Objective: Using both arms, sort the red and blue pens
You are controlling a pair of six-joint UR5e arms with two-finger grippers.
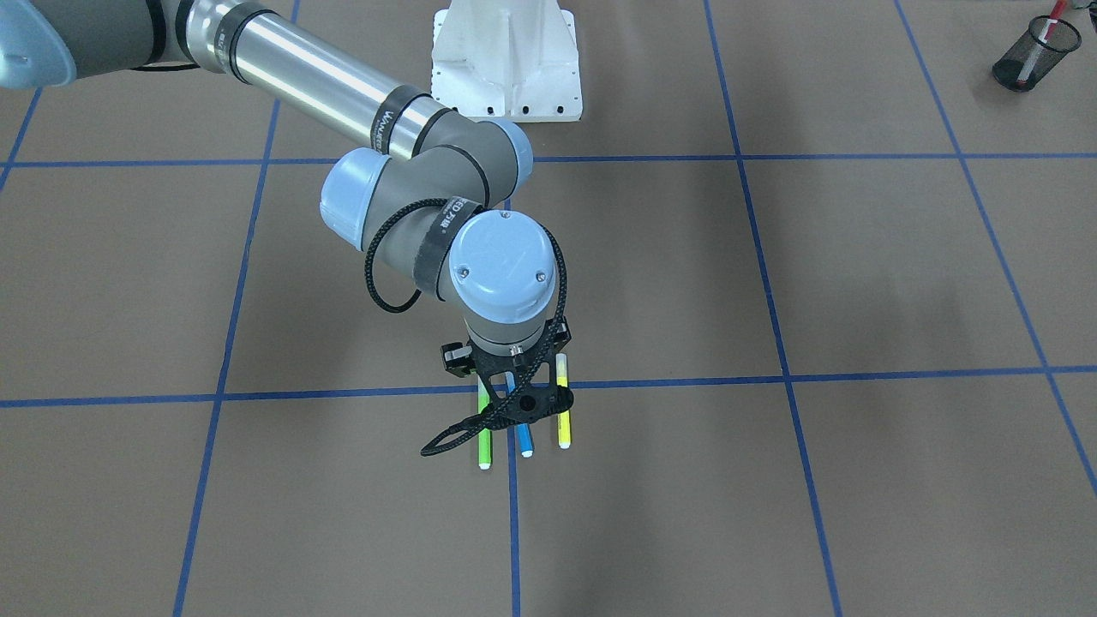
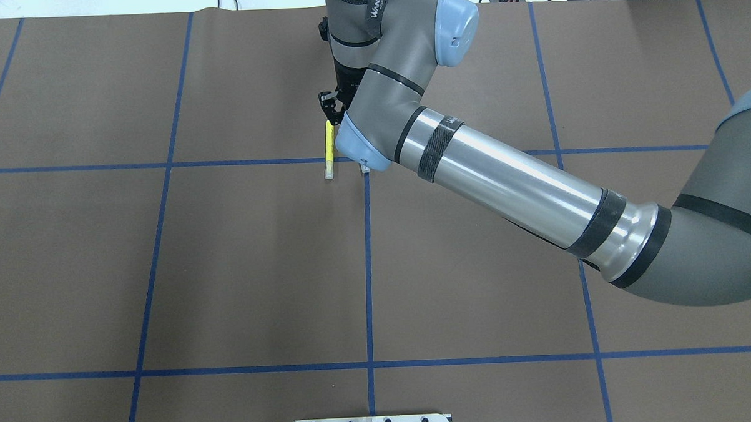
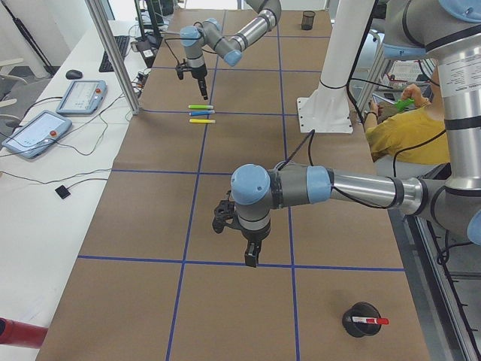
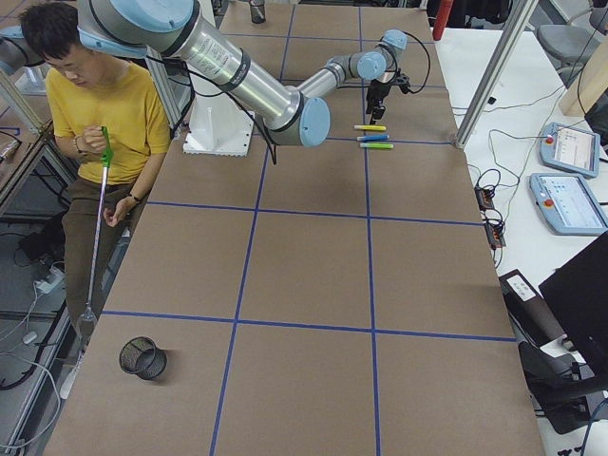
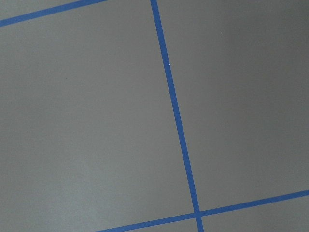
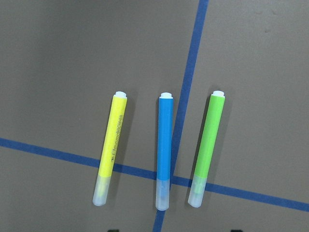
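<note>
The right arm (image 2: 506,188) of silver-grey tube stretches across the brown table with its grid of blue tape (image 2: 165,274) towards the far side. Its black two-finger right gripper (image 1: 514,403) hangs above three slim markers that lie side by side, parallel and apart from one another. The blue-barrelled marker with clear cap and white end (image 6: 164,145) is the middle one. It lies just beside one tape line and across another. A yellow marker with clear cap (image 6: 112,145) lies on one side of it and a green marker with clear cap (image 6: 207,145) on the other. The right wrist view shows two dark tips at its lower edge, wide apart: the jaws stand open with nothing between them.

The left arm (image 3: 338,184) hangs over bare table well to the left, with the left gripper (image 3: 252,256) pointing down. Whether its jaws are open or closed I cannot tell. The white-barrelled marker with red cap (image 3: 370,321) leans in a black mesh cup (image 3: 355,329) near the table's left end, well apart from the other markers. A second black mesh cup (image 4: 142,358) stands near the right end.
</note>
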